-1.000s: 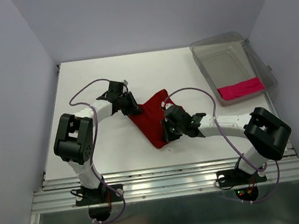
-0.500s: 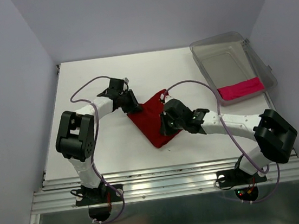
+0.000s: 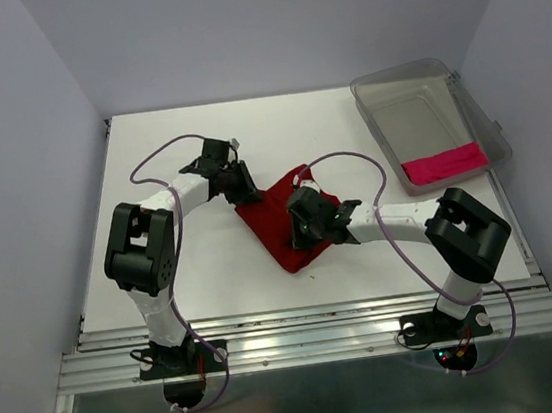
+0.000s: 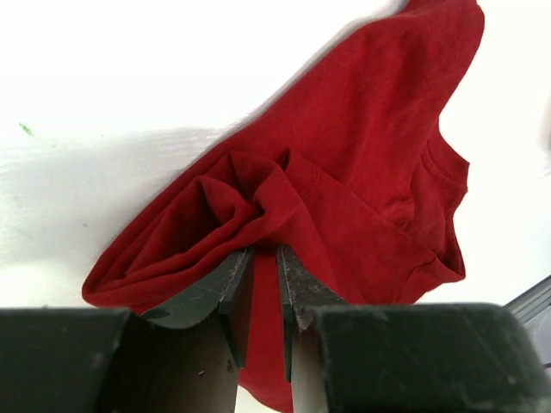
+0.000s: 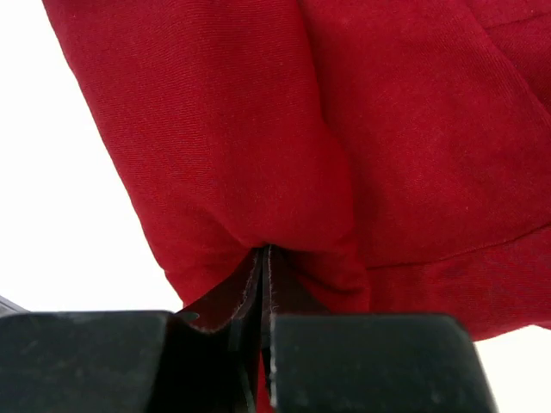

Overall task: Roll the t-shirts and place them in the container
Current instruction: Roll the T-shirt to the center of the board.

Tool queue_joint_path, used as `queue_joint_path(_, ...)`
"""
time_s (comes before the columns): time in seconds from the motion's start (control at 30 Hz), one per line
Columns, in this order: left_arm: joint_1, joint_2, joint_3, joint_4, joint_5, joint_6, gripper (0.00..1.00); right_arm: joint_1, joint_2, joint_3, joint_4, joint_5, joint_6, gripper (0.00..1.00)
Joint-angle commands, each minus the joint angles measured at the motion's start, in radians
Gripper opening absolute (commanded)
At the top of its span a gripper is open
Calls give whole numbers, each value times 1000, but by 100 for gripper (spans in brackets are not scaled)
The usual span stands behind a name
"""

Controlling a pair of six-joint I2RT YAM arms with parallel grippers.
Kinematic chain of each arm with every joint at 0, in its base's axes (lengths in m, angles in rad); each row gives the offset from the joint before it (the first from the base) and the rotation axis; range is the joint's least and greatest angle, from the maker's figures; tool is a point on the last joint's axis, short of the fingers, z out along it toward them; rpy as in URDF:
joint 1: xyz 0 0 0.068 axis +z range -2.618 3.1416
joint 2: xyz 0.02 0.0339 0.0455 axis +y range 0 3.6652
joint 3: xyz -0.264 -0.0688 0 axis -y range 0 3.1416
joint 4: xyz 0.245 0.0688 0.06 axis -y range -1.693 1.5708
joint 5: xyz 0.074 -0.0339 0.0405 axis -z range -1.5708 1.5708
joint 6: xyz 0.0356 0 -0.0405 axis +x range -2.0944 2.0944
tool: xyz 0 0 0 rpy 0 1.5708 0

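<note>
The pink t-shirt [image 3: 442, 163] lies as a small tidy roll in the lower end of the clear bin [image 3: 411, 72], at the upper right of the overhead view. That half of the job looks done.

The red t-shirt [image 3: 277, 234] is in the middle of the white table [image 3: 184, 278], bunched into a rough wedge that narrows toward the bottom of the overhead view. It is neither spread flat nor rolled. The left wrist view shows it folded over itself, with the collar toward the right of that frame.

The left gripper [image 3: 247, 190] sits at the upper left edge of the red cloth. Its fingers are nearly together, pinching a gathered fold, and the cloth puckers at the tips. The right gripper [image 3: 299, 232] is on the right side of the shirt, just right of its middle. Its fingers are pressed tight on a pleat, and the cloth drapes away from the pinch on both sides.

By my reading, the red shirt is at the straightening stage. With both arms holding it, what remains is to pull it out flat, roll it up, and probably set it in the bin beside the pink one.
</note>
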Motion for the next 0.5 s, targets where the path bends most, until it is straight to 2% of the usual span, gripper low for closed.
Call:
queue_joint_path(0.0,-4,54,46,-3,-7,28,27,-2,34,-46,-15,40,12,2)
queue_joint_path(0.13,-4,55,51,-8,-8,29,26,-2,-37,-49,-18,-5,-29,2)
queue_joint_path(0.27,-2,7,74,-34,-25,30,26,-2,-151,-4,-81,41,-46,2)
queue_joint_path(0.47,2,19,125,-72,-65,38,27,-2,-189,20,-124,60,-25,2)
